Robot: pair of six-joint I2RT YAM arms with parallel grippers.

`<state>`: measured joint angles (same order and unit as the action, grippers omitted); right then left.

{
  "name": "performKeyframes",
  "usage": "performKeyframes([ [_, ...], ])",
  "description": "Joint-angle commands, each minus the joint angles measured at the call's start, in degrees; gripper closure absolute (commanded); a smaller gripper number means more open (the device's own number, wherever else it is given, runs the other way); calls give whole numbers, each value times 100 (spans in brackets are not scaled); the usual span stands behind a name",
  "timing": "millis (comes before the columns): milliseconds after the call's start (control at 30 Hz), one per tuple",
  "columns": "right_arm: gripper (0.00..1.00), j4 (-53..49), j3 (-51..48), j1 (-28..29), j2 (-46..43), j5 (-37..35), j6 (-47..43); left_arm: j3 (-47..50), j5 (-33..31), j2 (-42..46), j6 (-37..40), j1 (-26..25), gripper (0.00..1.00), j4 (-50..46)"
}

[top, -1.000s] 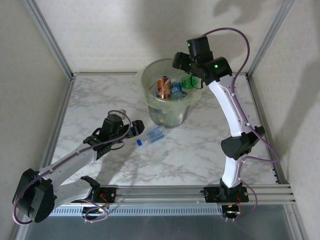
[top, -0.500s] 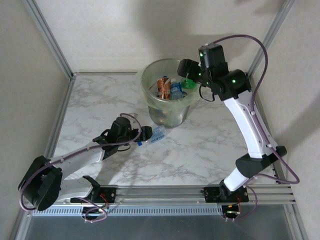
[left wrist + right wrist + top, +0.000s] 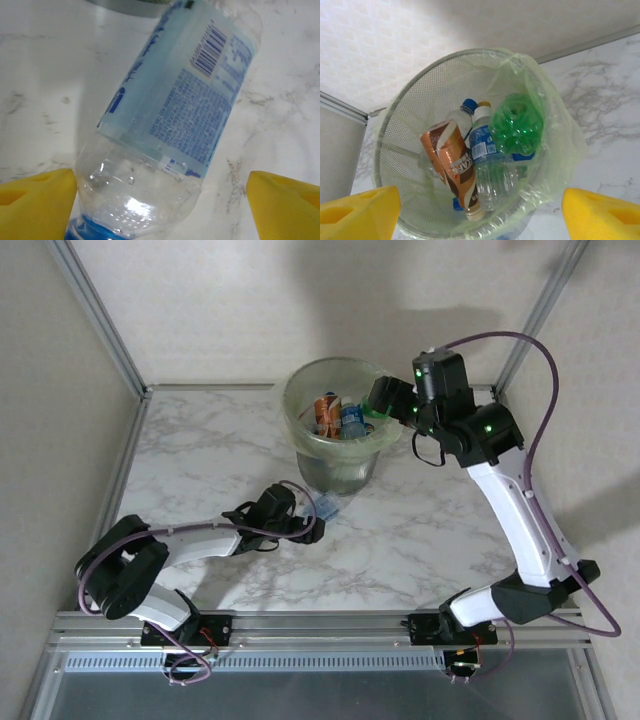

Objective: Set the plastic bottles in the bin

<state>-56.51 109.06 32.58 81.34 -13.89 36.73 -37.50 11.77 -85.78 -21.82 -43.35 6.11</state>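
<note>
**Surface** (image 3: 200, 455): white, marble-patterned, with a metal frame around it and pale walls behind.

**Bin** (image 3: 300, 445): round, upright, standing at the far middle of the surface. From the right wrist its wall (image 3: 405, 105) shows as fine mesh, lined with a pale green bag (image 3: 555, 135) folded over the rim.

**Contents of the bin**, seen from above:
- a brown-labelled bottle (image 3: 451, 167), leaning
- a blue-labelled bottle (image 3: 487, 160) of clear plastic, just beside the brown one
- a green bottle (image 3: 516, 125), its base turned upward, against the bag on the right
- a blue-capped bottle (image 3: 466, 107), partly hidden behind the others

**Loose bottle** (image 3: 175, 110): clear plastic with a pale blue label bearing a barcode, and a blue cap (image 3: 95, 232). It lies on its side on the surface just beside the foot of the bin, on the near side, with its cap end toward the left arm.

**Left arm** (image 3: 200, 538): stretched low across the surface from the near left corner to the loose bottle.
- Left jaws: apart, one to each side of the bottle's cap end, not clamped.
- One yellow pad (image 3: 35, 205) sits at the bottle's shoulder; whether it touches cannot be told.
- The other pad (image 3: 285, 205) stands clear of the bottle.

**Right arm** (image 3: 520, 510): raised, with its head at the bin's right rim.
- Right jaws: apart and holding nothing.
- Its yellow pads (image 3: 357, 212) sit to either side above the bin's mouth.
</note>
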Motion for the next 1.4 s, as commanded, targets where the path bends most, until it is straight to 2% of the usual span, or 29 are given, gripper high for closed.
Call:
performKeyframes([
  [0, 15, 22, -138, 43, -229, -151, 136, -228, -205, -192, 205, -246, 17, -136],
  [200, 16, -49, -282, 38, -480, -250, 185, -353, -287, -457, 132, -421, 25, -162],
  [600, 17, -39, -556, 38, -743, -299, 256, -452, -806, -344, 152, -672, 40, -433],
  [1033, 15, -44, -708, 38, -926, -257, 334, 5, -1168, 545, 22, -1008, 30, -1083],
  [1200, 15, -17, -703, 38, -932, -183, 366, 35, -1070, 370, -28, -1017, 35, -942],
  [1367, 15, -63, -596, 40, -918, -168, 380, -36, -1070, 93, -50, -1149, 36, -853],
])
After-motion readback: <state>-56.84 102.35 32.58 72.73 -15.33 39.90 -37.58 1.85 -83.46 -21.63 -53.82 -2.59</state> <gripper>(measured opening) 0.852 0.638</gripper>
